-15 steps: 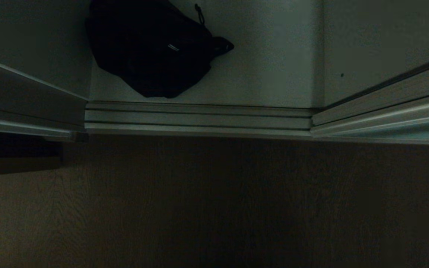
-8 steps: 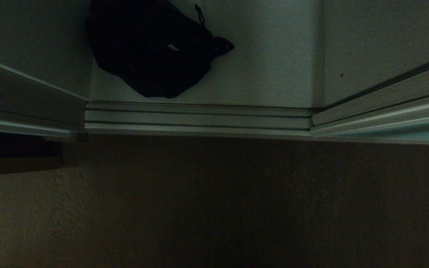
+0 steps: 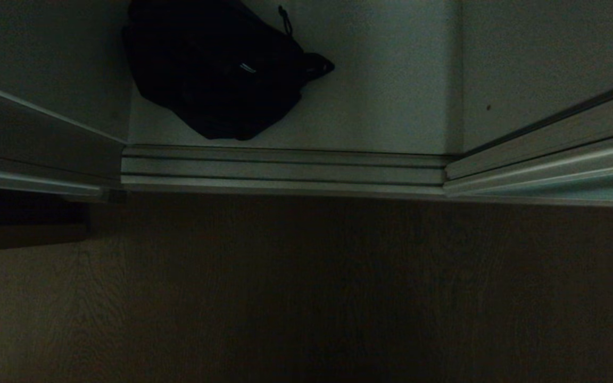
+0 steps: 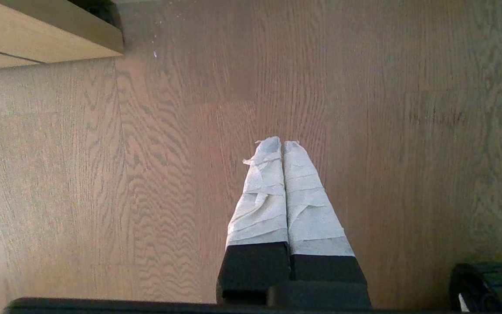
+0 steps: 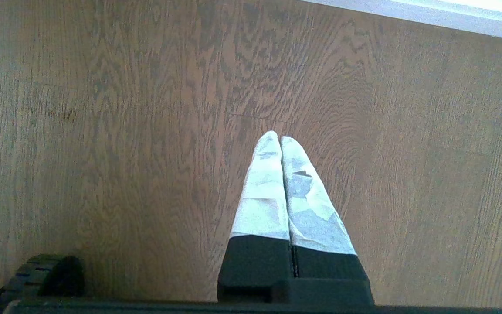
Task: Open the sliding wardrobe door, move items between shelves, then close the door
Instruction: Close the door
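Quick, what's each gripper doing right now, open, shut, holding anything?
Left gripper: shut, holding nothing, pointing down at the wooden floor.
Right gripper: shut, holding nothing, also above the floor.

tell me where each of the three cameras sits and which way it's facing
Head view: on the robot's head, looking steeply down at the black bag on the wardrobe's bottom shelf, the door track and the wood floor; no arm shows.
Left wrist view: behind the shut left gripper, pointing down at the floor; a black wheel shows.
Right wrist view: behind the shut right gripper, pointing down at the floor; a wheel shows.
Shared: all three show the wood floor.
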Controlling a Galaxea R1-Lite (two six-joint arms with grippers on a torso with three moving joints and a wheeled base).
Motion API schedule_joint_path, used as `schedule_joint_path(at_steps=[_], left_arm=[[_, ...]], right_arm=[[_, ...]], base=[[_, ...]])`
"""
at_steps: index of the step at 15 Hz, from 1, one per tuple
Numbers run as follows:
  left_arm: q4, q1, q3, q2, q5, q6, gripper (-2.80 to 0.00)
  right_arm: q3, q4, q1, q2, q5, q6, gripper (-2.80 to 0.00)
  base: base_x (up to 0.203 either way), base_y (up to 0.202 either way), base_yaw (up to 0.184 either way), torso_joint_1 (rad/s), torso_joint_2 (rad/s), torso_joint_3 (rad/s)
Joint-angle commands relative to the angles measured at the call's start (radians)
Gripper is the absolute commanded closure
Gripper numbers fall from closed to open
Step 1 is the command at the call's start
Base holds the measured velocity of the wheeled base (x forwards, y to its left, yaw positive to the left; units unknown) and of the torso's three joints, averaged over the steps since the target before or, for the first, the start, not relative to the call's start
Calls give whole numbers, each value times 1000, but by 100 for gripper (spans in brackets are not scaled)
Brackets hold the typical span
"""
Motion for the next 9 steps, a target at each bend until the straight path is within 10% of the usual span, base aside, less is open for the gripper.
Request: schedule_joint_path(at_steps=[1, 9], left_arm=[[1, 0, 0, 6, 0, 2, 0], [1, 0, 0, 6, 0, 0, 0]], right_arm=[[0, 0, 1, -3, 0, 0, 0], [0, 3, 1, -2, -3, 35, 0]], base=[[0, 0, 0, 0, 0, 0], [0, 0, 0, 0, 0, 0]])
